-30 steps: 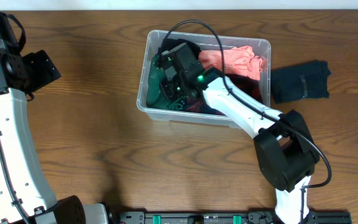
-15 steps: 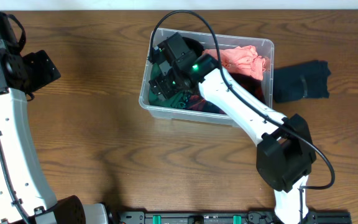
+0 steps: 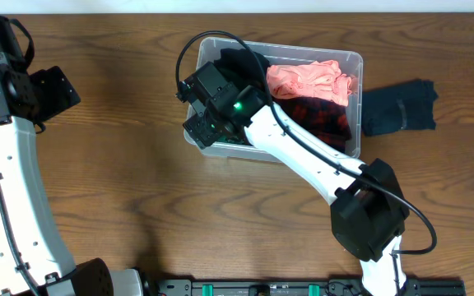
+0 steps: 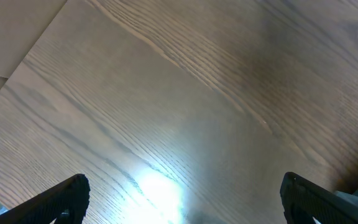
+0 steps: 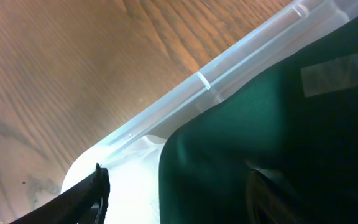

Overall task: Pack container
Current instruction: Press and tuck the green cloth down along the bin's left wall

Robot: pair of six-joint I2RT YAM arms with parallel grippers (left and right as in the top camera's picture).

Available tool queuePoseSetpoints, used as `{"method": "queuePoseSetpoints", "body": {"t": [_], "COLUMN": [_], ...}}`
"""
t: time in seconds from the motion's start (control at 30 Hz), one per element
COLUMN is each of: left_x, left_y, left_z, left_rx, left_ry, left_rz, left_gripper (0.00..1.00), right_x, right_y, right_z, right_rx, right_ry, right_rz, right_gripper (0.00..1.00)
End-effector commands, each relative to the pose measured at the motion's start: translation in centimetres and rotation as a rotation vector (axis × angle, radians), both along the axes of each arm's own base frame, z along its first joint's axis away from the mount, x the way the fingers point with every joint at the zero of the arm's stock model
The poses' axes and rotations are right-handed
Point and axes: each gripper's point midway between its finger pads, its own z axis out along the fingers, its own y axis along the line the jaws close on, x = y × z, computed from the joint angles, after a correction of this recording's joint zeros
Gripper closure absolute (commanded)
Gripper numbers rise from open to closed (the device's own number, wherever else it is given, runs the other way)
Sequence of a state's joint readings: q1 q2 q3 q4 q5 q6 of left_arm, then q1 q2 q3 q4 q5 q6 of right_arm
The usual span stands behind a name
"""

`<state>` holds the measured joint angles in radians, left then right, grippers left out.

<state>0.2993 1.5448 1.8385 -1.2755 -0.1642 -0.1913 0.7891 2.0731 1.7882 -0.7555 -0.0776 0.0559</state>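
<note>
The right claw (image 5: 176,193) is spread wide and grips nothing. It sits over the dark green cloth (image 5: 278,124) at the container's (image 3: 354,59) left end, probably to press it down. The container sits mid-way along the desk (image 3: 122,181). A dark garment (image 3: 397,107) waits just beside its right wall. The left claw (image 4: 182,199) hangs open and empty, well apart.

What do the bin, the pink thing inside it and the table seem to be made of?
Bin: clear plastic, smooth and slightly glossy; contents show through its walls.
Pink thing: soft cloth, matte; it lies crumpled in folds.
Table: wood or a wood-look laminate, with brown grain and a light sheen; which one is unclear.
</note>
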Motion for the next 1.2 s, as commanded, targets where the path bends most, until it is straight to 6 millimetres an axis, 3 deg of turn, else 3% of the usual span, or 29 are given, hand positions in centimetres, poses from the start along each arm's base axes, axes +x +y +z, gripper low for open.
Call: {"method": "queuePoseSetpoints", "body": {"t": [0.0, 0.4, 0.73, 0.93, 1.07, 1.17], "left_x": [-0.2, -0.2, -0.2, -0.2, -0.2, -0.2], "left_y": [0.1, 0.1, 0.1, 0.1, 0.1, 0.1], "left_z": [0.2, 0.2, 0.2, 0.2, 0.2, 0.2], "left_rx": [0.000, -0.001, 0.000, -0.001, 0.000, -0.001], "left_ry": [-0.009, -0.010, -0.009, -0.010, -0.010, -0.010], "left_rz": [0.020, 0.019, 0.020, 0.019, 0.020, 0.019], "left_gripper": [0.02, 0.02, 0.02, 0.02, 0.02, 0.02], "right_x": [-1.4, -4.2, -4.4, -1.7, 0.8, 2.2], "right_y": [1.5, 3.3, 3.3, 1.9, -0.2, -1.9], "right_z": [-0.7, -0.9, -0.7, 2.8, 6.7, 8.2], "right_rx": [-0.015, -0.028, -0.030, -0.012, 0.029, 0.047], "right_ry": [0.006, 0.017, 0.014, -0.067, -0.112, -0.126], "right_rz": [0.050, 0.113, 0.115, 0.048, -0.018, -0.065], "right_gripper": [0.32, 0.33, 0.32, 0.26, 0.20, 0.18]}}
